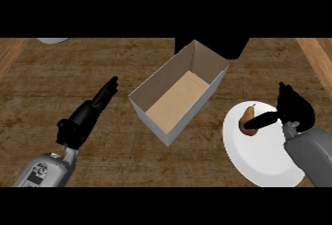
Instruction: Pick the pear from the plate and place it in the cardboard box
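While lying on the upper left part of the white plate (259,154), just right of the cardboard box (178,94), the pear (247,119) shows brown with its narrow end up. Partly covered by a black thumb (265,119) laid across its lower half. Reaching from right of the box over the plate's right rim, right hand (295,107), fingers (285,90) pointing up and away, thumb against the pear; cannot tell whether closed round the fruit. Left of the box, well apart from it, left hand (88,114) with fingers straight and relaxed, holding nothing, above the wooden counter (97,167). Box open at the top, set slantwise, nothing but its tan floor visible inside. Far beyond the box to the left, at the top edge, part of a grey round object (53,40).
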Controlling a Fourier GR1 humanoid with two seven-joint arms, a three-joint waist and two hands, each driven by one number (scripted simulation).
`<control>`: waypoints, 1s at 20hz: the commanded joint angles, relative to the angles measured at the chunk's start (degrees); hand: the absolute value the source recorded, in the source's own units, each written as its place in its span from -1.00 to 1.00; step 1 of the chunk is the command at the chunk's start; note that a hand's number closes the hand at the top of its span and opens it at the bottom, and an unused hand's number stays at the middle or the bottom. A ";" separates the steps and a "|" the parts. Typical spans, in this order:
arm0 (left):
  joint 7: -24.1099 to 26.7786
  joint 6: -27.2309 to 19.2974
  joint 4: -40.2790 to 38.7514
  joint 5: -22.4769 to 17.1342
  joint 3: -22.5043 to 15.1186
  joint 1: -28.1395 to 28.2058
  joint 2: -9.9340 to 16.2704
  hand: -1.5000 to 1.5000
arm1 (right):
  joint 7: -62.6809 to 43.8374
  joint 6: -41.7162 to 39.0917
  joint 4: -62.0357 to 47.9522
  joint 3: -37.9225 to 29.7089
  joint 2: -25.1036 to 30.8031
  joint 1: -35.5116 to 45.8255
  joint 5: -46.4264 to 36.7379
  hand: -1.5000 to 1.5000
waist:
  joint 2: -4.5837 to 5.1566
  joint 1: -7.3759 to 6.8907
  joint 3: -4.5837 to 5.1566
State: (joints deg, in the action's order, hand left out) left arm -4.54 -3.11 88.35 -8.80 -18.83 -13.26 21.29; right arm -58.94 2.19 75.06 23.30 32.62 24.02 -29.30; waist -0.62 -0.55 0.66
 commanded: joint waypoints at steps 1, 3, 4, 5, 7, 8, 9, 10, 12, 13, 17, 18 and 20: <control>1.31 0.92 -0.58 -0.58 1.00 0.81 0.38 0.00 | -17.24 -14.38 4.52 0.45 -2.46 10.33 3.21 -1.00 | 0.15 -0.60 -0.27; 2.39 -0.01 -2.08 1.04 -0.63 0.53 -1.47 0.00 | -21.07 -19.15 5.18 -1.56 -3.63 13.80 7.75 -1.00 | 0.13 0.07 -0.25; 1.43 0.02 -1.29 0.67 -0.22 -0.25 -1.40 0.00 | -22.19 -20.13 3.83 -2.75 -4.89 13.97 10.53 -1.00 | 0.18 0.05 -0.34; 1.48 0.00 -2.34 0.62 0.45 -0.18 -1.13 0.00 | -24.20 -19.64 3.72 -2.90 -6.11 13.93 11.31 -1.00 | 0.23 0.36 -0.37; 1.14 -0.57 -1.64 1.43 -1.04 -0.83 -2.67 0.00 | -26.07 -20.42 0.20 -5.25 -7.63 18.53 14.36 -1.00 | 0.33 -0.25 -0.35; 0.71 -0.23 -0.92 1.36 -0.80 -0.30 -1.97 0.00 | -26.12 -20.96 -0.69 -5.66 -6.62 17.79 15.41 -1.00 | 0.28 -0.04 -0.43; 0.92 -0.26 -1.51 1.18 0.01 -0.66 -1.87 0.00 | -26.08 -19.63 -2.52 -5.67 -7.69 17.64 15.73 -1.00 | 0.48 -0.11 -0.48; -0.40 -1.68 -1.75 1.96 -0.21 -3.18 -3.39 0.00 | -26.17 -20.81 -3.29 -6.87 -6.89 19.40 17.01 -1.00 | 0.42 0.46 -0.47; 2.20 -2.19 -3.79 3.38 -1.05 -0.86 -4.06 0.00 | -26.20 -20.46 -4.44 -7.73 -5.73 19.96 17.45 -1.00 | 0.39 0.80 -0.47; 1.22 -0.12 -2.19 2.19 -0.44 -1.48 -2.43 0.00 | -26.21 -20.62 -7.49 -8.41 -6.32 22.37 18.09 -1.00 | 0.41 0.06 -0.46; 4.43 -1.17 -4.01 4.26 -1.38 0.05 -4.19 0.00 | -26.25 -15.04 -10.84 -6.22 -10.54 22.99 14.61 -1.00 | 0.59 -0.05 -0.50; 0.94 -1.39 -3.18 3.32 -0.61 -2.85 -4.94 0.00 | -25.77 -15.16 -11.12 -6.68 -10.02 21.98 15.01 -1.00 | 0.59 0.29 -0.58; -0.79 -1.04 -2.19 3.19 0.28 -2.90 -3.88 0.00 | -25.18 -14.16 -11.29 -5.28 -11.63 20.13 14.00 -1.00 | 0.48 0.34 -0.60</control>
State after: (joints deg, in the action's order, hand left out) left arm -3.15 -3.84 85.61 -5.94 -18.89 -14.88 17.92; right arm -70.81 -10.82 65.52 16.94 24.06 43.03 -14.40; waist -0.13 -0.29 0.12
